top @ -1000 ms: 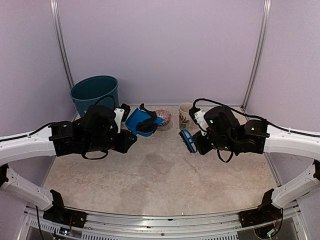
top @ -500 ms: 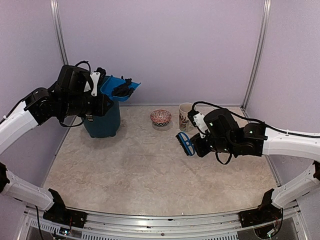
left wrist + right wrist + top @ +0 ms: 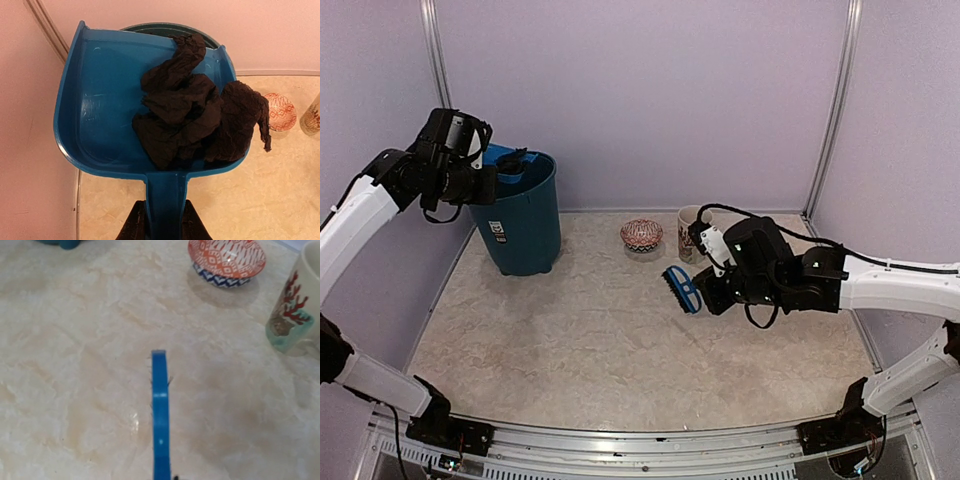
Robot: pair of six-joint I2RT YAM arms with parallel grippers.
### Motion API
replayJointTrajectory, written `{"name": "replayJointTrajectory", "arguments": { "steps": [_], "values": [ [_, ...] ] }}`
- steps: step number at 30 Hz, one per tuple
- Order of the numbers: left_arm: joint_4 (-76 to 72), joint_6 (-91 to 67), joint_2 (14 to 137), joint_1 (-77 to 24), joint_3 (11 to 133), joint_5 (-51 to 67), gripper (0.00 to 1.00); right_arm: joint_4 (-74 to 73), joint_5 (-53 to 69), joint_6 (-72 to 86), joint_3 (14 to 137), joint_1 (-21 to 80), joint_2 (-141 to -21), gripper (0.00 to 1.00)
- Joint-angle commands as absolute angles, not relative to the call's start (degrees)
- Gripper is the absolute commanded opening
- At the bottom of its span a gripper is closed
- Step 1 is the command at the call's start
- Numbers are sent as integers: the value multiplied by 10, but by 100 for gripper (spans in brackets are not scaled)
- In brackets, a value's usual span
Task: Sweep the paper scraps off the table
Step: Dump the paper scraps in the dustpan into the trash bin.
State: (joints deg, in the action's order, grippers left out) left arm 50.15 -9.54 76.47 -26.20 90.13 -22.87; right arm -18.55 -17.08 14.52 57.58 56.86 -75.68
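Since half a second ago, the left gripper [image 3: 166, 225] has carried the dustpan [image 3: 105, 110] leftward to the bin [image 3: 525, 225] at far left. It clamps the handle; the paper scraps [image 3: 195, 120] heap near the handle, bin mouth beyond the lip. Well right, the right gripper [image 3: 703, 291] pinches the brush [image 3: 679, 288] above the table [image 3: 620, 350].
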Motion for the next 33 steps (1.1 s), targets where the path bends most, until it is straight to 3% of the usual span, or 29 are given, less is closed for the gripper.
{"name": "replayJointTrajectory", "arguments": {
  "steps": [1,12,20,33],
  "values": [
    [544,-60,791,-232,931,-291,0,-173,-156,125,601,563,-778,0],
    [582,-20,872,-228,994,-442,0,-134,-134,139,552,563,-751,0],
    [628,6,961,-299,1044,-606,0,-143,-132,139,535,563,-720,0],
    [623,124,1018,-343,1068,-730,0,-114,-125,145,489,563,-683,0]
  ]
}}
